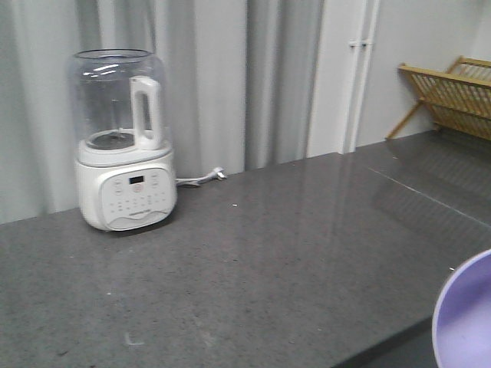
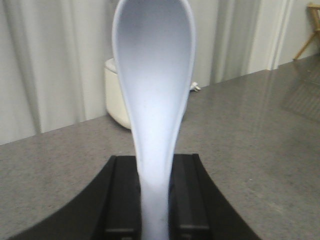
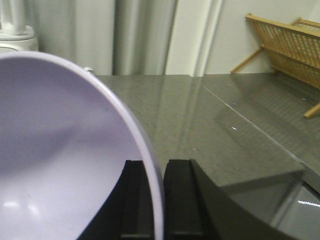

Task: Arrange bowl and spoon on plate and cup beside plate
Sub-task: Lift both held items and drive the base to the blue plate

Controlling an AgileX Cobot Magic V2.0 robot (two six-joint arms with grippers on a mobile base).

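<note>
Up close in the left wrist view, the left gripper (image 2: 155,200) clamps the handle of the pale bluish-white spoon (image 2: 152,100). Its black fingers (image 2: 122,195) press the handle from the nine and three o'clock sides. The spoon stands upright, its rounded scoop rising toward twelve o'clock with the hollow facing the camera.

The right wrist view shows the right gripper (image 3: 157,200) pinching the rim of the lavender-purple bowl (image 3: 60,150). One black finger sits inside the wall and one outside. The bowl fills the frame from seven to ten o'clock, tilted so that its smooth interior faces the lens.

From the front-facing camera only an arc of that bowl (image 1: 468,322) shows, cut off at the five o'clock corner, with the dark grey speckled countertop (image 1: 268,261) behind it. A white blender (image 1: 126,153) with a clear jug and a button panel stands on the counter at about ten o'clock. Its pale cord (image 1: 201,179) trails toward three o'clock and ends in a plug on the stone. A folding wooden rack (image 1: 453,96) sits at the far two o'clock corner, and grey curtains (image 1: 215,77) hang behind the counter. Both held pieces are well apart from the blender and the rack.
</note>
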